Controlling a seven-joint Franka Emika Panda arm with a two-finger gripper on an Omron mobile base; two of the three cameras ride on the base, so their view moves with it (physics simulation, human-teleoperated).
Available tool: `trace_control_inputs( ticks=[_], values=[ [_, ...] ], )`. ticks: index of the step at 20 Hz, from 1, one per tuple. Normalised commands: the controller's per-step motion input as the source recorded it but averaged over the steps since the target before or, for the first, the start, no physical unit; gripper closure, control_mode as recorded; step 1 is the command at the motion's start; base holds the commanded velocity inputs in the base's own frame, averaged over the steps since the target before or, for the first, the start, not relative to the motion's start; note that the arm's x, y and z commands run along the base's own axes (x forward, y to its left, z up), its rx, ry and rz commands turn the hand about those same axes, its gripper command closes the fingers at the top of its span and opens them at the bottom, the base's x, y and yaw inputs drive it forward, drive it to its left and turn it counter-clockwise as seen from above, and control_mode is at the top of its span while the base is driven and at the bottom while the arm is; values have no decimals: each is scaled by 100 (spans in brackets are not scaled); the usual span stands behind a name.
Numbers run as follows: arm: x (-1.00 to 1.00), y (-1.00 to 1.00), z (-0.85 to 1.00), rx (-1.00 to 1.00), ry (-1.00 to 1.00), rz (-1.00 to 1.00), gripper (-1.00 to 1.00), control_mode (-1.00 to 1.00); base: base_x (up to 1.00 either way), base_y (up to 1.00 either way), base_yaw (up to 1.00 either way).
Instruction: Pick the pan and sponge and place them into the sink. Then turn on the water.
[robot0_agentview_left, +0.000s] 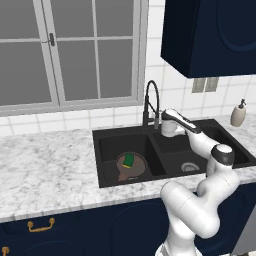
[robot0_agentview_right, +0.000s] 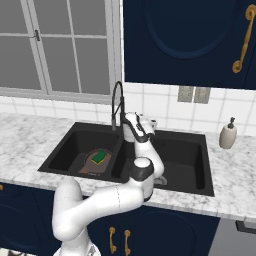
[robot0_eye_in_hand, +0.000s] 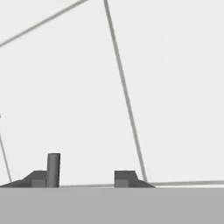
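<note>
The pan (robot0_agentview_left: 131, 167) lies in the left basin of the sink (robot0_agentview_left: 107, 180), set in the marble tabletop (robot0_agentview_left: 45, 170), with the sponge (robot0_agentview_left: 129, 160) resting on it. Right of them, the end effector (robot0_eye_in_hand: 83, 178) sits close to the tap (robot0_agentview_left: 151, 102) at the back of the sink, its fingers (robot0_eye_in_hand: 124, 177) apart and holding nothing, facing white wall tiles (robot0_eye_in_hand: 175, 87). A soap bottle (robot0_agentview_left: 239, 113) stands far right.

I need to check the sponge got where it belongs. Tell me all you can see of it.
The sponge is a small green rectangular block with a yellow edge, soft-looking. It lies flat on the round brown pan, inside the left basin of the black sink. Nothing else touches it; no water shows on it.
</note>
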Motion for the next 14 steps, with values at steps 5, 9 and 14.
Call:
trace_control_inputs(
  ticks=[5, 9, 14],
  values=[
    [0, -100, -15, 24, 0, 0, 100, -100, 0, 0, 0],
    [0, -100, -23, 26, 0, 0, 100, -100, 0, 0, 0],
    [0, -100, -37, 22, 1, 0, 100, -100, 0, 0, 0]
  ],
)
